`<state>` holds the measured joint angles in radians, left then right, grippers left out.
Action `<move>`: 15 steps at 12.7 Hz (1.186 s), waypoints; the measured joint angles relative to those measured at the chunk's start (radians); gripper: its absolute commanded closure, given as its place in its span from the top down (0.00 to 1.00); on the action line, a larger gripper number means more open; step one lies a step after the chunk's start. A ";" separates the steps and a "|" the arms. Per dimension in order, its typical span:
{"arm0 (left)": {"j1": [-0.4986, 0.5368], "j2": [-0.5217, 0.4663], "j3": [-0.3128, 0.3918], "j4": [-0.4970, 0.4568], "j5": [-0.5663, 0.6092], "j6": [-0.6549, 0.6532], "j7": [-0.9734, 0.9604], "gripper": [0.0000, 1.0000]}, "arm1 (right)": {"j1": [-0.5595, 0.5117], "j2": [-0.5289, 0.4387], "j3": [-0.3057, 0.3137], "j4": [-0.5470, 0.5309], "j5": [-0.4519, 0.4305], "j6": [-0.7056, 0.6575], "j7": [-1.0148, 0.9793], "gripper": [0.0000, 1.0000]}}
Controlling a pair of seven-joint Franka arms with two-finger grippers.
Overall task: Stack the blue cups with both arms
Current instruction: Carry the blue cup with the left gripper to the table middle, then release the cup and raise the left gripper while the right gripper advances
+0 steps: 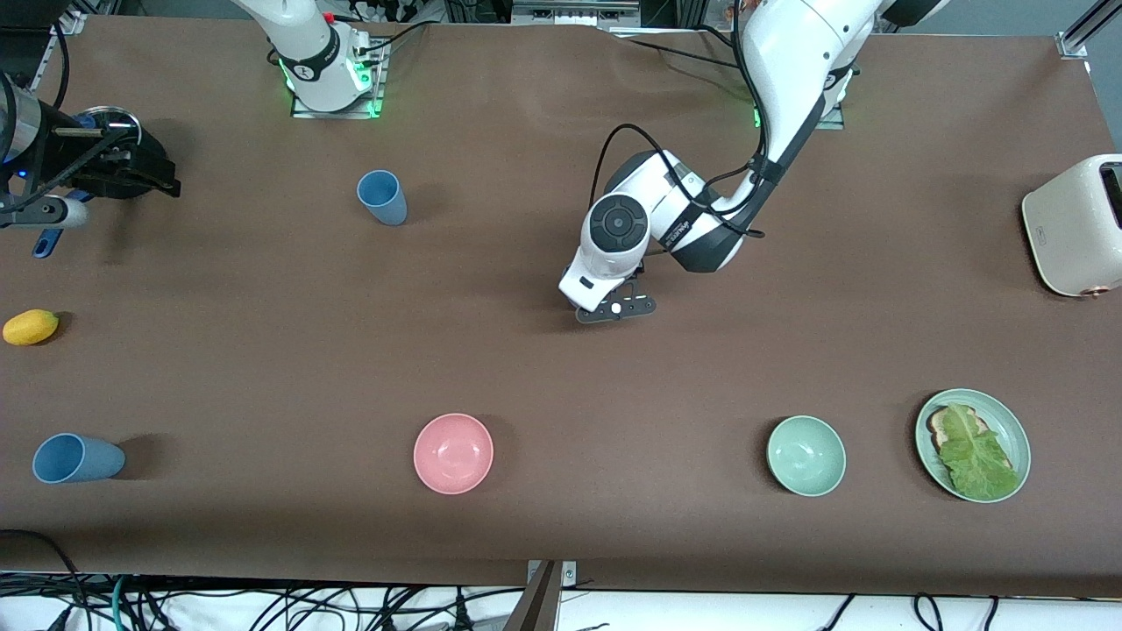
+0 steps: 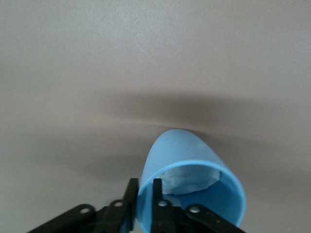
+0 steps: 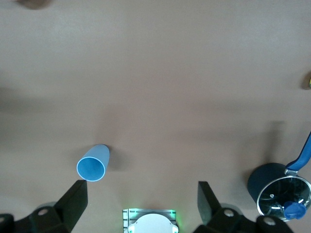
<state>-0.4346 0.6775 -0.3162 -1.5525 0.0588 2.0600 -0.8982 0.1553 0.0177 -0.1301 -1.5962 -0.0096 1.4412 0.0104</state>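
Note:
My left gripper point(image 2: 143, 187) is shut on the rim of a blue cup point(image 2: 184, 160) with white bits inside, one finger inside the rim and one outside. In the front view this gripper point(image 1: 614, 308) is low over the middle of the table, and the arm hides its cup. A second blue cup point(image 1: 382, 197) stands upright near the right arm's base and also shows in the right wrist view point(image 3: 92, 164). A third blue cup point(image 1: 77, 458) stands upright at the right arm's end, near the front camera. My right gripper point(image 3: 141, 204) is open and empty, high over its own base.
A pink bowl point(image 1: 453, 453), a pale green bowl point(image 1: 806, 456) and a green plate point(image 1: 1008, 421) with toast and lettuce lie near the front camera. A toaster point(image 1: 1074, 223) stands at the left arm's end. A yellow fruit point(image 1: 31, 326) and a dark lidded pot point(image 3: 279, 191) are at the right arm's end.

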 measured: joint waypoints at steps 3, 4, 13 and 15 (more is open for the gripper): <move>0.003 -0.007 0.001 0.025 0.000 -0.001 0.000 1.00 | 0.000 0.000 0.000 0.000 0.000 0.000 0.000 1.00; 0.006 -0.020 0.001 0.037 0.000 -0.009 0.000 1.00 | 0.000 0.000 0.000 0.000 0.000 0.000 0.000 1.00; 0.279 -0.284 0.016 0.059 0.002 -0.354 0.480 1.00 | -0.004 0.015 -0.001 0.000 0.004 0.004 0.000 1.00; 0.366 -0.327 0.018 0.059 0.003 -0.415 0.613 1.00 | -0.002 0.047 0.002 0.000 0.004 -0.001 0.000 1.00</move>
<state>-0.0682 0.3506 -0.2982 -1.4930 0.0613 1.6451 -0.2851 0.1532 0.0647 -0.1283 -1.5962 -0.0059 1.4400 0.0103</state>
